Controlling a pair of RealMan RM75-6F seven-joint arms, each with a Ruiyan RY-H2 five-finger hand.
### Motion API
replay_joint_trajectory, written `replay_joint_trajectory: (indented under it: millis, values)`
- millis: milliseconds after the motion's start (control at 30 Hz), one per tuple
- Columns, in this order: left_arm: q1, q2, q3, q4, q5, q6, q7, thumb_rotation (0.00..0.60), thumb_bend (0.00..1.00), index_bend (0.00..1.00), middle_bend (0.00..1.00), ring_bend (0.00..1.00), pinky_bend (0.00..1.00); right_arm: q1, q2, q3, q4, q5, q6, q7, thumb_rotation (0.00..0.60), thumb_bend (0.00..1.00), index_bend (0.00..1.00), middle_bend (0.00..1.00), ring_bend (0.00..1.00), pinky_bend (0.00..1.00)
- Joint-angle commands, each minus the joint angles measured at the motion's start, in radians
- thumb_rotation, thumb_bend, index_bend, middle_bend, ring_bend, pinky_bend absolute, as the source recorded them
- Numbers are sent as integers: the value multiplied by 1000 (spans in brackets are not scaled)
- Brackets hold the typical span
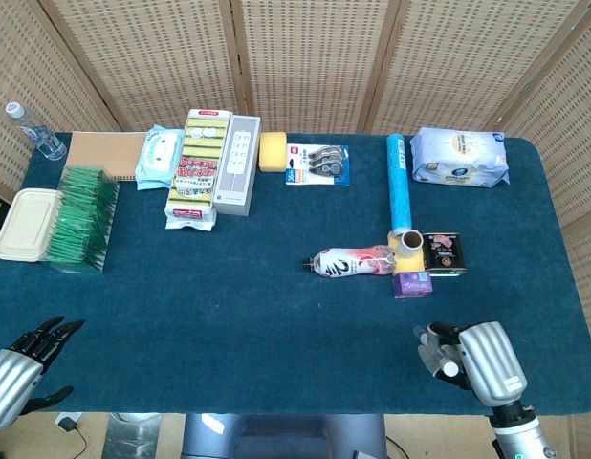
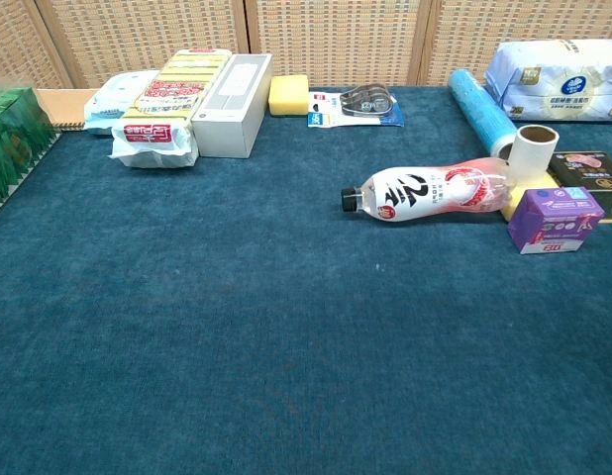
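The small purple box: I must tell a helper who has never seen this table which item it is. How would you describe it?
Start at the long blue roll on the table's right half and follow it to its near end. Just past the yellow-based tape roll there sits the small purple box, right of the lying bottle. It is the only purple thing, closest to the right hand.

R robot hand (image 1: pixel 460 352) holding clear tube with white cap, near purple box (image 1: pixel 412 284) | L robot hand (image 1: pixel 23 361) at table edge

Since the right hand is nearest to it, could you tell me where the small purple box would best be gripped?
Probably across its two short side faces, coming from above. The purple box lies flat, with the bottle and tape roll close behind and a dark tin near its far right corner, so the top looks freest. The right hand is nearer the robot, holding a clear tube with a white cap.
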Motion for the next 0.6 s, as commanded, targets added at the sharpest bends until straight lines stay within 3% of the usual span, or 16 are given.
replay_joint_trajectory:
  millis: [33, 100, 167, 333, 600]
  values:
    - [0, 4, 10, 14, 30, 26, -24, 600, 114, 1, 202, 125, 300, 10, -9, 15, 0, 29, 44, -14, 600, 431, 833, 1000, 1000, 1000]
    - [-1, 0, 2, 17, 15, 20, -22, 600, 114, 1, 202, 125, 300, 11, -9, 14, 11, 33, 37, -20, 600, 431, 833, 1000, 1000, 1000]
    - [-1, -4, -3, 11, -3, 4, -7, 600, 114, 1, 201, 125, 300, 10, -25, 60, 19, 79, 82, 9, 600, 431, 833, 1000, 1000, 1000]
    - [0, -6, -3, 23, 21, 39, -33, 600, 114, 1, 202, 125, 300, 31, -17, 57, 41, 95, 35, -11, 600, 431, 833, 1000, 1000, 1000]
    - [1, -12, -3, 25, 23, 37, -20, 600, 113, 1, 202, 125, 300, 80, -59, 132, 56, 171, 19, -38, 600, 430, 833, 1000, 1000, 1000]
